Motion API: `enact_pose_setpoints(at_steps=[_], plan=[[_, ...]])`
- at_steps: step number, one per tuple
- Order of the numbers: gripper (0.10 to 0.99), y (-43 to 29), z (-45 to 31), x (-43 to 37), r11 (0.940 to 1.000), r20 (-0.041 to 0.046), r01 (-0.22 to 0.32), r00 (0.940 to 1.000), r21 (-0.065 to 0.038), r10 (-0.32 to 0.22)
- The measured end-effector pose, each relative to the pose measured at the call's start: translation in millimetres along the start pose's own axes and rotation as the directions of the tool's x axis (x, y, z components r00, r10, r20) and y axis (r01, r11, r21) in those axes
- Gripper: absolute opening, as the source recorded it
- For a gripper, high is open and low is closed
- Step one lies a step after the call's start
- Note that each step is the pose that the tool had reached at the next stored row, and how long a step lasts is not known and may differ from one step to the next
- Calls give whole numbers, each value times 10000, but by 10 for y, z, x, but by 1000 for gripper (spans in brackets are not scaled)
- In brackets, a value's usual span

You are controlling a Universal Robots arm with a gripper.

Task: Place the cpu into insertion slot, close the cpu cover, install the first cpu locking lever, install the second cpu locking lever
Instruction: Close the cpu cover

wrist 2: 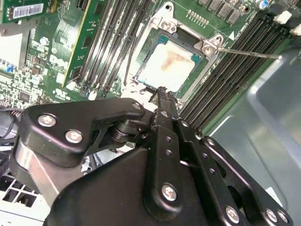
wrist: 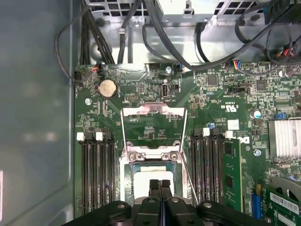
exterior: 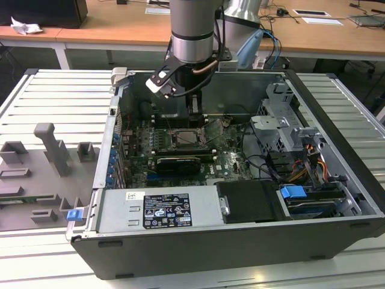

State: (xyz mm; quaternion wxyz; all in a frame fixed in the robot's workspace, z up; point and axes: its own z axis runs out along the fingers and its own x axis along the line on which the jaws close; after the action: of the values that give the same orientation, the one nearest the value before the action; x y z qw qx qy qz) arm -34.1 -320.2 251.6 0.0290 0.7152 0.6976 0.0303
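Two black fingers (wrist: 154,184) of my gripper (wrist: 160,182) are pressed together with nothing between them, poised right over one edge of the small, flat, square, silvery-grey cpu (wrist 2: 170,69). I see the cpu seated in the silver metal-rimmed insertion slot (wrist 2: 205,71) on the green circuit board (wrist: 207,99). The thin silver cpu cover (wrist: 153,111), a frame with a cut-out centre, lies swung open just beside the slot. From the exterior view, the gripper (exterior: 194,111) hangs inside the open grey computer case (exterior: 337,129), left of the silver drive cage (exterior: 283,123).

Silvery metal cpu (wrist 2: 170,67), matt black tool (wrist 2: 160,96)
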Motion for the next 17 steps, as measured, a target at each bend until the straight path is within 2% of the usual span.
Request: enact_pose_setpoints(at_steps=[7,9,13,15,17], plan=[[106,172,-8,8,10000,3,1,10000,7,-1],[106,201,-11,12,10000,2,1,10000,7,-1],[106,244,-61,23,10000,3,2,10000,8,-2],[106,323,-57,31,10000,5,1,10000,10,-1],[106,372,-52,35,10000,4,3,10000,13,-3]])
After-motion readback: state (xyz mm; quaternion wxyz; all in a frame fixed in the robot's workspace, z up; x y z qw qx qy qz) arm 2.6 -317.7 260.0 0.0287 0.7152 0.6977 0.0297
